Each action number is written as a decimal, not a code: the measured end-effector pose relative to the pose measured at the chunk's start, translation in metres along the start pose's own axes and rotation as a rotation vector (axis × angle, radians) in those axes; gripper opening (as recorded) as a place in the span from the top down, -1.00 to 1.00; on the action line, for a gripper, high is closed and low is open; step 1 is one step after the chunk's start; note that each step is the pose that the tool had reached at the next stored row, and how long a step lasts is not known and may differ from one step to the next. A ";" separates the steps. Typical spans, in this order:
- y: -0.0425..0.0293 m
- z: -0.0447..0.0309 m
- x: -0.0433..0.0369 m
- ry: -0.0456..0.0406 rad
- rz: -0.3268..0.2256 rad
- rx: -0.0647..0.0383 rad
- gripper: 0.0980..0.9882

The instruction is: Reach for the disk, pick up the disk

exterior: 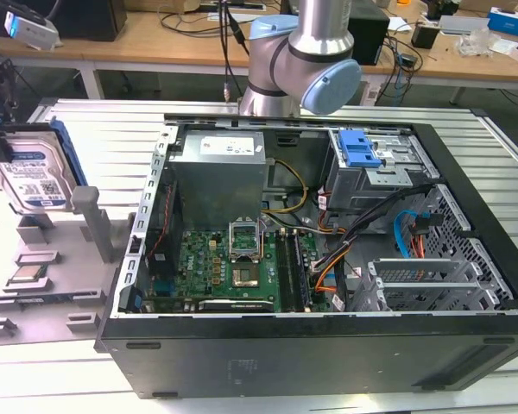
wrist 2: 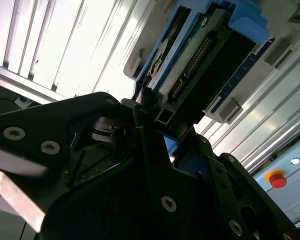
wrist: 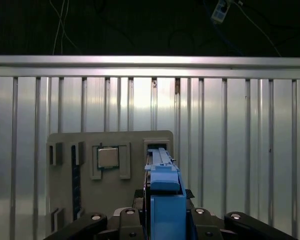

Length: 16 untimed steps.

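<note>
Since the disk [exterior: 30, 172] stands on edge at the exterior view's left, its long axis runs roughly up-down with a slight tilt, its labelled silver face toward the camera and a blue plastic bracket framing it. Black gripper [wrist: 162, 220] is pinching it by the bracket, over the grey tray [exterior: 60, 289]. Second wrist view shows the disk's connector pins; first wrist view catches the square chip [wrist: 108, 157] sitting in the tray
</note>
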<state>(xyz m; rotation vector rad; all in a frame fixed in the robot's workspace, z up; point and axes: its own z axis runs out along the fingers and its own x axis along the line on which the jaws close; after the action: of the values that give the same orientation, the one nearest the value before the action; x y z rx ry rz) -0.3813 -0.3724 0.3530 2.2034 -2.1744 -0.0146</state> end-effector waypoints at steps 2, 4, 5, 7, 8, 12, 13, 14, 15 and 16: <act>-0.0001 -0.0013 0.0000 0.0000 0.000 0.000 0.40; -0.0001 -0.0028 0.0001 0.0000 0.000 0.000 0.40; -0.0002 -0.0032 0.0001 0.0000 0.000 0.000 0.40; -0.0006 -0.0044 0.0001 -0.0001 0.000 0.000 0.40; -0.0007 -0.0047 0.0001 0.0000 0.000 0.000 0.40; -0.0015 -0.0076 0.0002 0.0000 0.000 -0.001 0.40; -0.0018 -0.0093 0.0003 0.0000 0.000 -0.001 0.40; -0.0019 -0.0104 0.0003 0.0000 0.000 -0.001 0.40; -0.0021 -0.0115 0.0003 0.0000 0.000 -0.001 0.40; -0.0021 -0.0122 0.0003 0.0000 0.000 -0.001 0.40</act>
<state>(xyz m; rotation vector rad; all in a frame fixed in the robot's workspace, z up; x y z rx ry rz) -0.3787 -0.3724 0.3651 2.2028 -2.1739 -0.0159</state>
